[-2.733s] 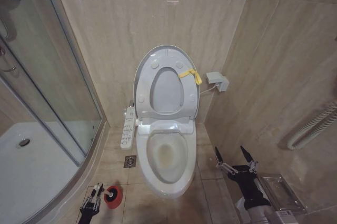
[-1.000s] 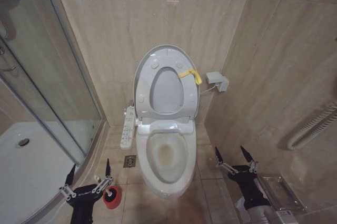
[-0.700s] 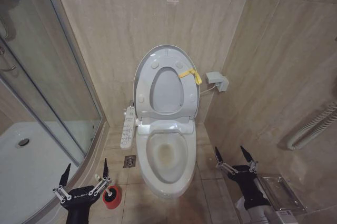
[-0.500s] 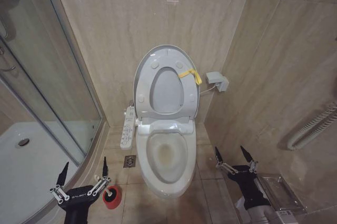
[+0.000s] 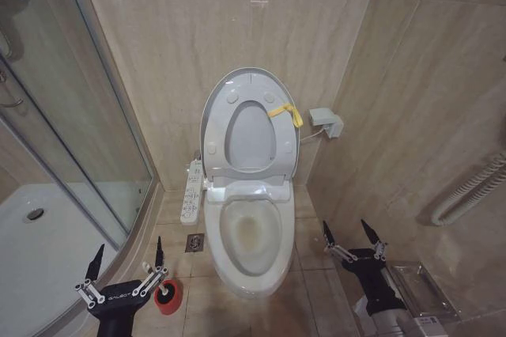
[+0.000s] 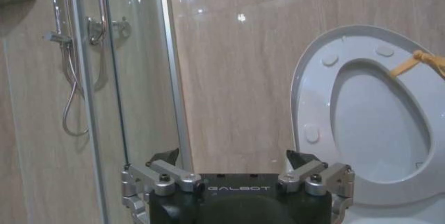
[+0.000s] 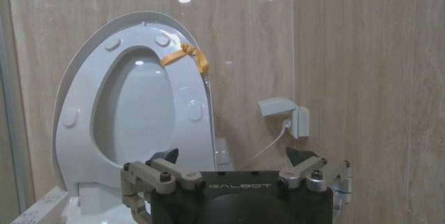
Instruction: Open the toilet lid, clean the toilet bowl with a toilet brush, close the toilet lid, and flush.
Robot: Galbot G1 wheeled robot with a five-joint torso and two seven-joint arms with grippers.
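Beside the toilet bowl [image 5: 251, 234], left gripper [image 5: 126, 264] open, seemingly unobstructed

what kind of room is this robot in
A small tiled bathroom, it seems: a toilet bowl with its toilet lid raised stands against the wall, a glass shower stall sits beside it, and a red brush holder rests on the floor.
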